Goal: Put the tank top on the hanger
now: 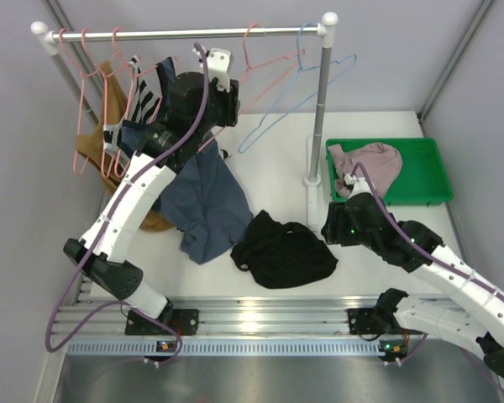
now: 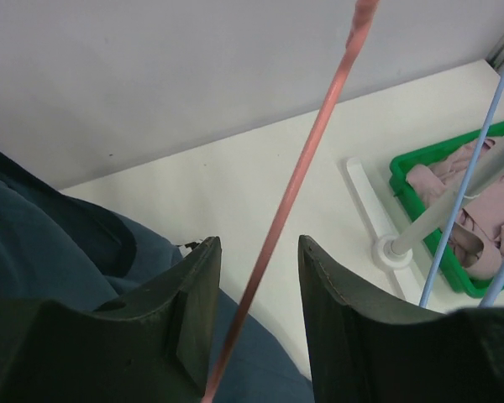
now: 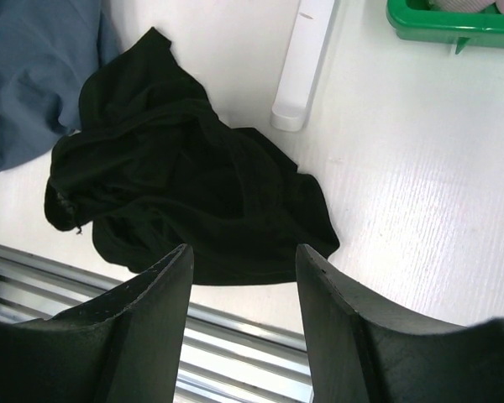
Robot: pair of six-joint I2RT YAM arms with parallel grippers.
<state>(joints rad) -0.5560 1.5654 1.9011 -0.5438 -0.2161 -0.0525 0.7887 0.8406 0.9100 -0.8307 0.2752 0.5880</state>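
Observation:
The black tank top (image 1: 281,250) lies crumpled on the white table near the front rail; it fills the left part of the right wrist view (image 3: 185,193). My right gripper (image 1: 332,227) (image 3: 244,252) hovers open well above the table, to the right of it, holding nothing. One salmon-pink wire hanger (image 1: 247,46) hangs on the rack rod. My left gripper (image 1: 233,107) (image 2: 260,241) is raised to it and stands open. The hanger's thin wire (image 2: 297,168) runs between the jaws, nearer the left finger, and is not pinched.
A slate-blue top (image 1: 206,201) hangs under my left arm. Several more pink hangers (image 1: 88,92) and clothes crowd the rod's left end; a light-blue hanger (image 1: 307,80) hangs right. The rack post (image 1: 322,101) stands beside a green tray (image 1: 428,180) holding a mauve garment (image 1: 370,164).

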